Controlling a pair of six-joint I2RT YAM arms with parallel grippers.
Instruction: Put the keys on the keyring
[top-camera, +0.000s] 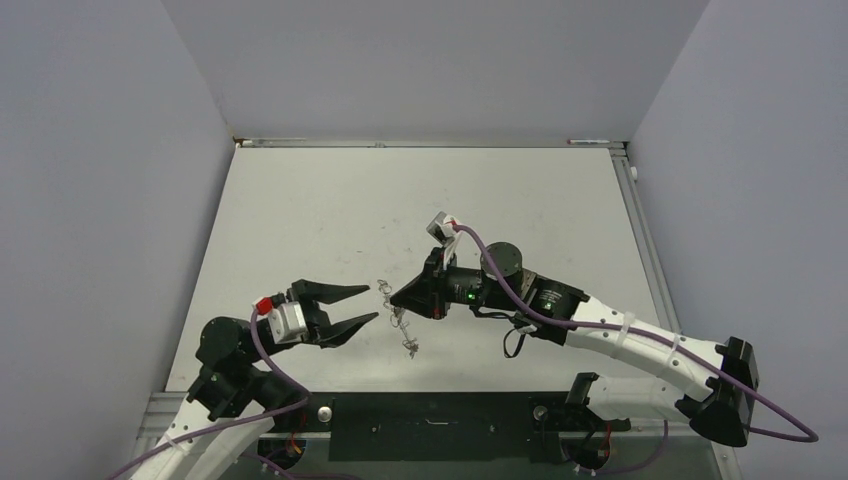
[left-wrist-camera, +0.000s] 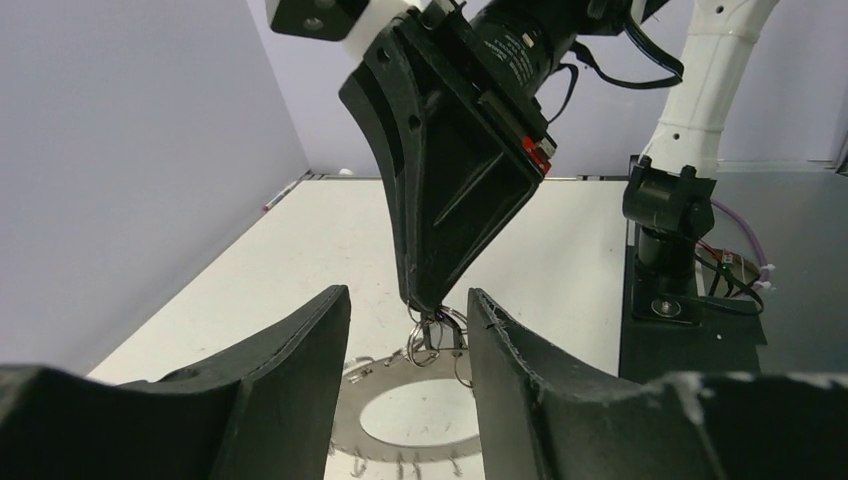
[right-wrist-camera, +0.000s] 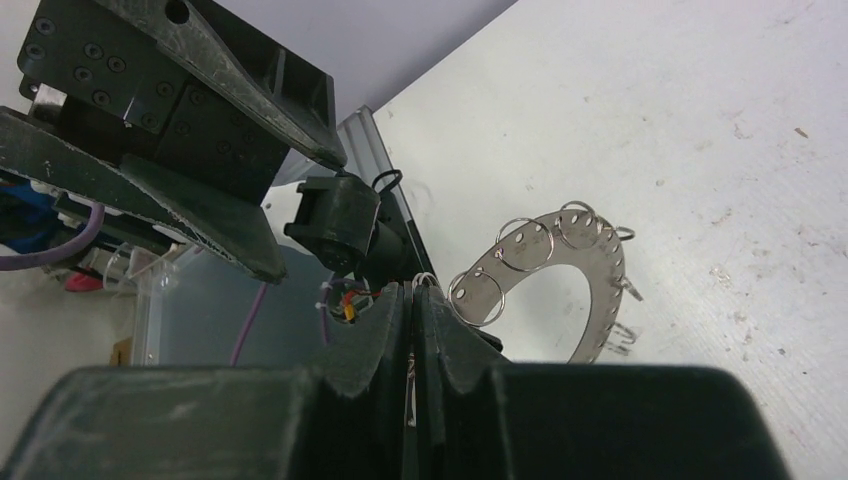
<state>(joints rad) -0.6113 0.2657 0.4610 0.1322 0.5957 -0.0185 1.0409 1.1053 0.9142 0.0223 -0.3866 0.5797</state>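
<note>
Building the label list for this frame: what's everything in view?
keyring: one, flat grey metal, mid-table between the two claws
wire loops: many, silver, around the keyring's rim
key: cannot pick one out from the loops in any view
table: one, white, scuffed, under everything
walls: three, pale grey, at the left, back and right
cables: purple, one running along each arm
left claw: one, black, open, just left of the keyring, nothing in it
right claw: one, black, shut on the keyring at its rim
</note>
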